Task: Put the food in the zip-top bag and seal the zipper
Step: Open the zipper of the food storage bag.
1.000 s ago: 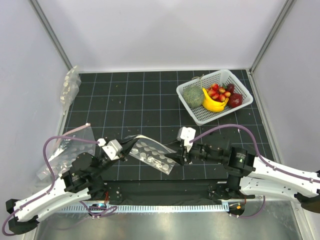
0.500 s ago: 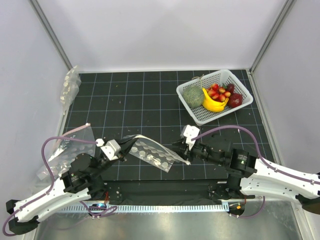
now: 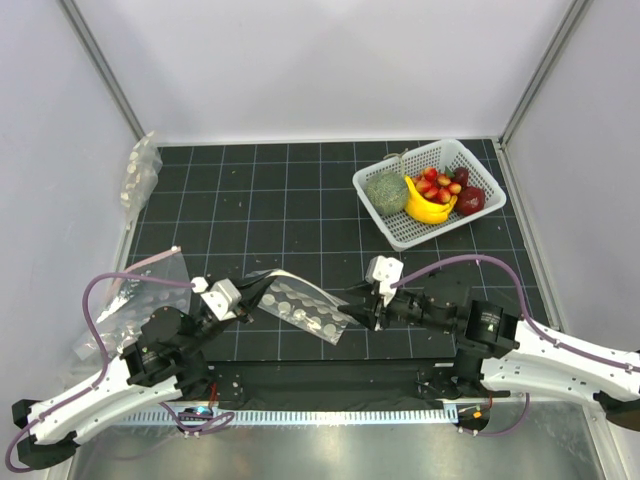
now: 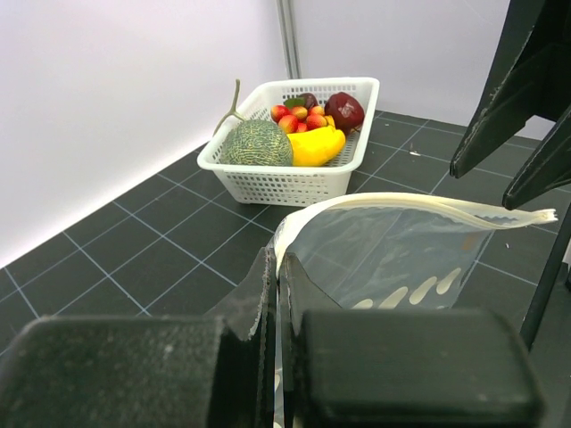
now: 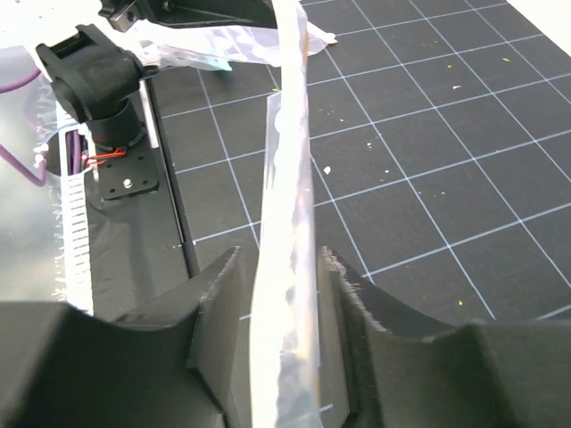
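Observation:
The dotted zip-top bag (image 3: 305, 308) hangs between my two grippers near the table's front. My left gripper (image 3: 255, 295) is shut on the bag's mouth edge at its left end; its jaws (image 4: 278, 267) pinch the film, and the zipper (image 4: 401, 203) curves away to the right with the mouth slightly open. My right gripper (image 3: 362, 305) is open at the bag's right end, its jaws (image 5: 279, 259) straddling the zipper strip (image 5: 290, 134). The food, small red fruits (image 3: 437, 185), lies in the white basket (image 3: 400, 232), also in the left wrist view (image 4: 299, 118).
The basket at the back right also holds a yellow banana (image 3: 428, 208), a green melon (image 3: 385, 190) and a dark red fruit (image 3: 470, 200). Other plastic bags lie at the left edge (image 3: 140, 300) and far left corner (image 3: 140, 170).
My right gripper shifted a little and closed slightly with its jaws around the zipper edge. The left gripper kept its hold.

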Tool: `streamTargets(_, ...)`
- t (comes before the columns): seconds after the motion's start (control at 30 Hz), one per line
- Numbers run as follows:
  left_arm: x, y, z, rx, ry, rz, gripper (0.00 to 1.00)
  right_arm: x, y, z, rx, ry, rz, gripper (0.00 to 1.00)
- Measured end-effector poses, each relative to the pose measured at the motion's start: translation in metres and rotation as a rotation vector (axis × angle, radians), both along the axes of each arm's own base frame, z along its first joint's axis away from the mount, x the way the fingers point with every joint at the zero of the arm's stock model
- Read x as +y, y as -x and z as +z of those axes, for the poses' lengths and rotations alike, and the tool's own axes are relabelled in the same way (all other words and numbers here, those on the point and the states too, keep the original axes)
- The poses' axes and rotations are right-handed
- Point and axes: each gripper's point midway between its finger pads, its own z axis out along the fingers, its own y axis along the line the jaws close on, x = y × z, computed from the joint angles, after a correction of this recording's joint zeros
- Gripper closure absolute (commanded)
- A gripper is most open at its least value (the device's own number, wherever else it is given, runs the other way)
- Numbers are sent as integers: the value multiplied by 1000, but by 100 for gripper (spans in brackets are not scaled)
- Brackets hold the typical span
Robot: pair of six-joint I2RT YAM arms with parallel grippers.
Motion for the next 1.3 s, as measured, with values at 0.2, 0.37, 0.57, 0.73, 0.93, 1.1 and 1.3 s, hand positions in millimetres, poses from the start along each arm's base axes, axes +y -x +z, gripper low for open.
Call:
streamTargets(0.2,0,0,0,1,1,0,100,6,-2,-13,20,44,4,66)
streamTargets(0.37,0,0,0,1,1,0,100,9,-6,-33,46,111,-10,73)
streamTargets(0.57,0,0,0,1,1,0,100,4,-8,-21,29,73,-32,61)
streamTargets(0.73,0,0,0,1,1,0,100,1,-7,-7,12,23,-36,55)
streamTargets(0.93,0,0,0,1,1,0,100,1,-6,-5,8,14,-36,55)
streamTargets(1.1,0,0,0,2,0,0,100,0,-9,-6,9,19,-52,61)
streamTargets(1.3,0,0,-2,3,-3,0,100,0,-19,-22,25,74,-108,70)
